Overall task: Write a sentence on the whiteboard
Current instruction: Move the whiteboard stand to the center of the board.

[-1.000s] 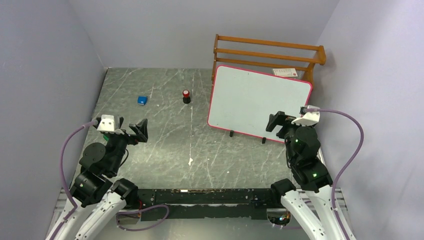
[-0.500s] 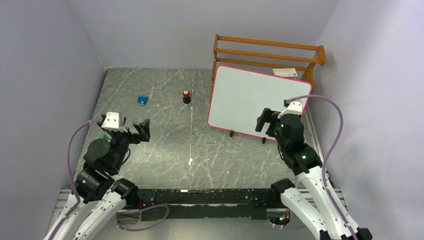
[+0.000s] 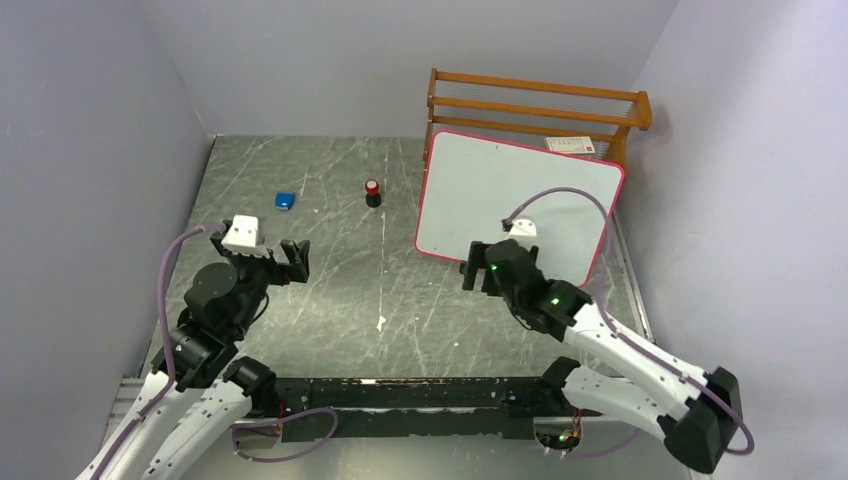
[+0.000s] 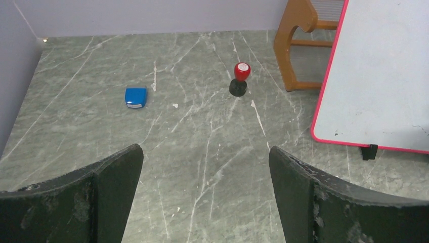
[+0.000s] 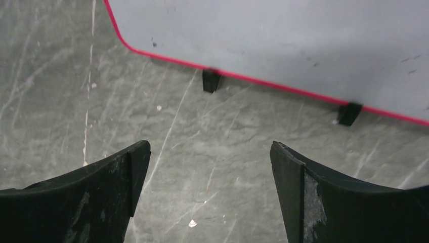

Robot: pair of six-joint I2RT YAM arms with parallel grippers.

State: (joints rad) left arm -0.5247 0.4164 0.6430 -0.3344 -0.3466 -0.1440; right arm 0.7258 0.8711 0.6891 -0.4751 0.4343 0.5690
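A large whiteboard [image 3: 520, 205] with a thin pink-red rim is standing on small black feet on a grey marbled counter [image 3: 350, 270]. Its face is showing plain white with only a few faint specks. Behind it a wooden rack [image 3: 540, 100] is carrying a small white card [image 3: 571, 145] on its slats.

The right arm [image 3: 600, 335] is reaching low over the counter, and the right jaws are gaping wide with nothing between them. Just ahead of them the board's bottom edge [image 5: 283, 35] is running across. One black foot [image 5: 211, 80] is sitting ahead of the gap and another [image 5: 349, 114] ahead of the right-hand finger.

The left arm [image 3: 215, 300] is hovering with the left jaws spread wide and gripping nothing. The whiteboard [image 4: 384, 76] is lying ahead of them and well off to the right. A red-topped black stamp [image 4: 239, 80] is standing ahead of their gap. A small blue block [image 4: 136, 97] is resting ahead of the left-hand finger.
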